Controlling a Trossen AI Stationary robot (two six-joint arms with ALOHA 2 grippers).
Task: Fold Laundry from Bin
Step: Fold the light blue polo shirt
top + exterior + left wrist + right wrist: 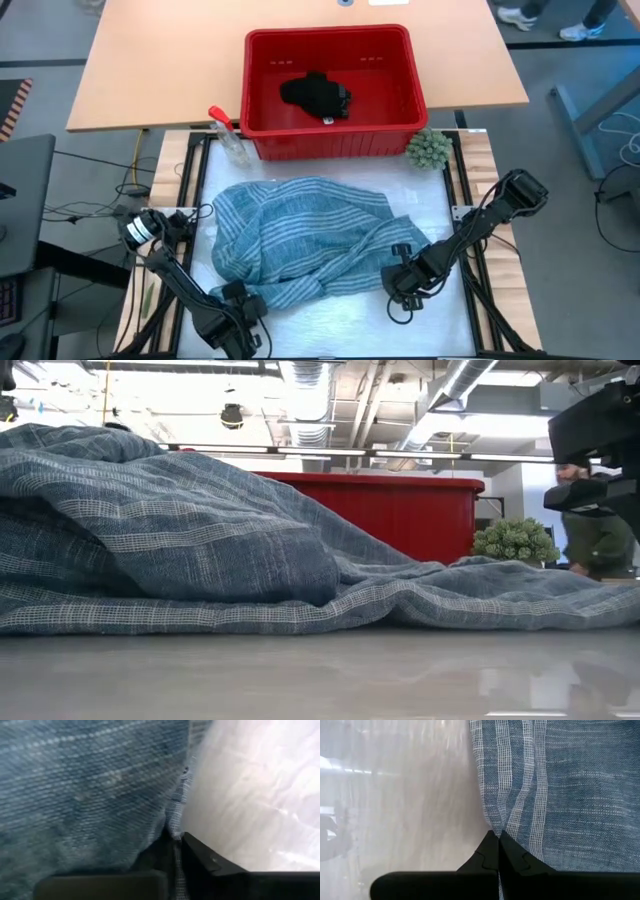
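The blue-and-white striped woven shirt (300,235) lies crumpled and spread across the white work surface of the desk (440,195), just in front of the rectangular red plastic bin (335,135); a small black cloth piece (315,93) sits on the bin's floor, not yet taken out. The left claw (238,312) is at the shirt's near-left edge; its wrist view shows the two dark fingers (200,860) pressed together with a strip of hem between them, so it is pinching the cloth. The right claw (408,280) is at the near-right edge, fingers (512,857) closed tight on a striped fold of the same shirt.

The step in hand looks like a two-point lift to open the shirt flat; done well, both arms would rise evenly and draw apart until the cloth goes taut, without dragging it into the clear spray bottle with a red trigger (228,135) or the green fuzzy ball (428,148) by the bin's corners.

Which parts of the shirt are held, whether collar, hem or sleeve, is hard to make out; the folds hide its shape, the low view is mostly filled by heaped cloth, and the left pinch may be thin.
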